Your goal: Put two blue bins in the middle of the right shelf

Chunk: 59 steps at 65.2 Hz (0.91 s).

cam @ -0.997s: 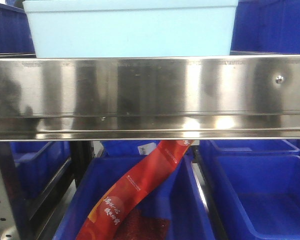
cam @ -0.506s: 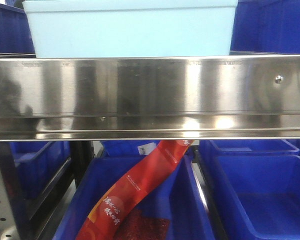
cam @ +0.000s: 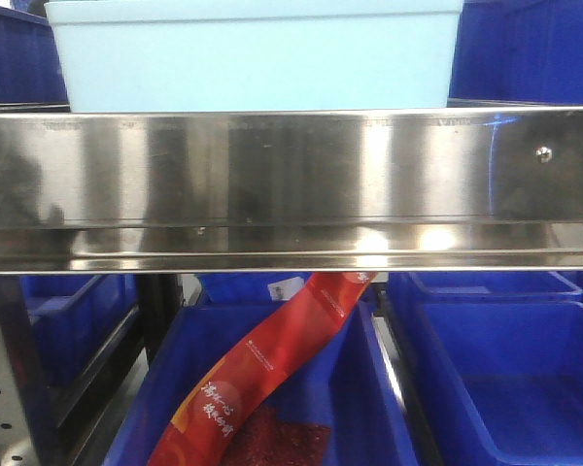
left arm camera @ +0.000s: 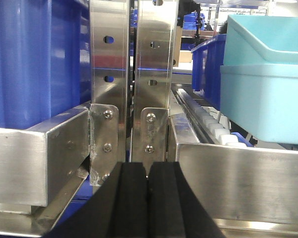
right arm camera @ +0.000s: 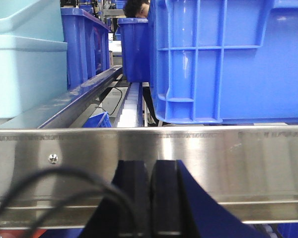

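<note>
Nothing much had shifted over the last second: the pale bin (cam: 253,53) sat where it had been, on the tier just behind the steel rail (cam: 291,184), with only the sheen on the metal changing a little near the screw (cam: 542,153). From the front, the bin filled most of the space above the rail, with dark blue crates (cam: 525,49) beside and behind it. Below the rail stood more blue crates (cam: 505,379), and a red packet (cam: 262,374) leaned up out of the middle one. From the left wrist, the bin (left arm camera: 265,89) stood to the right on a roller track (left arm camera: 208,121), well apart from the perforated posts (left arm camera: 131,74). The left gripper (left arm camera: 148,203) hung low before those posts, its black pads pressed together on nothing. From the right wrist, the bin (right arm camera: 27,59) showed at far left and a ribbed crate (right arm camera: 228,59) at right. The right gripper (right arm camera: 150,198) sat just under the rail, pads together too, a black cable (right arm camera: 64,196) looping beside it.
</note>
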Tool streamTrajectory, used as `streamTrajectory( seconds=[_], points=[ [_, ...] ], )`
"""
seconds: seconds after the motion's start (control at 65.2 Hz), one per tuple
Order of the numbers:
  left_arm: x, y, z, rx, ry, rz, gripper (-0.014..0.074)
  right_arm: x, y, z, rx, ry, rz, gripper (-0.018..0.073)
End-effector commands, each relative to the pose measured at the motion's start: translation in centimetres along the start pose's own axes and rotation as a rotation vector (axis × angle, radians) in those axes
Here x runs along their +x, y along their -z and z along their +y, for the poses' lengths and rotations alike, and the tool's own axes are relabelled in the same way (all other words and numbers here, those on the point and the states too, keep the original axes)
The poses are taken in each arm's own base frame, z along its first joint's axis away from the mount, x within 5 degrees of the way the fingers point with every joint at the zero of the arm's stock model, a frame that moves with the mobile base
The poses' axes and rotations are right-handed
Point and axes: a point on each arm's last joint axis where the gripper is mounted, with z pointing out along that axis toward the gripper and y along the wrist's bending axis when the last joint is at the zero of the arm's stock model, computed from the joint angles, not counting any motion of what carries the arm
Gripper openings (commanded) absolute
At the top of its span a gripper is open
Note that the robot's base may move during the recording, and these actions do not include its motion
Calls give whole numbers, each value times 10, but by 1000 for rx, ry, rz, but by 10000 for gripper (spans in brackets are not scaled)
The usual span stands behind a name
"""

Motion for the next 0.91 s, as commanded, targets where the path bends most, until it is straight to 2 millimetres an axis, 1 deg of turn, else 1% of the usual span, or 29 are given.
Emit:
streamTrajectory(
  seconds=[0.0, 0.89],
  points=[
    [-3, 1, 0, -3, 0, -27, -111, -2, 0, 0, 7, 3, -27, -162],
    [-3, 1, 0, -3, 0, -27, -111, -2, 0, 0, 7, 3, -27, -162]
  ],
)
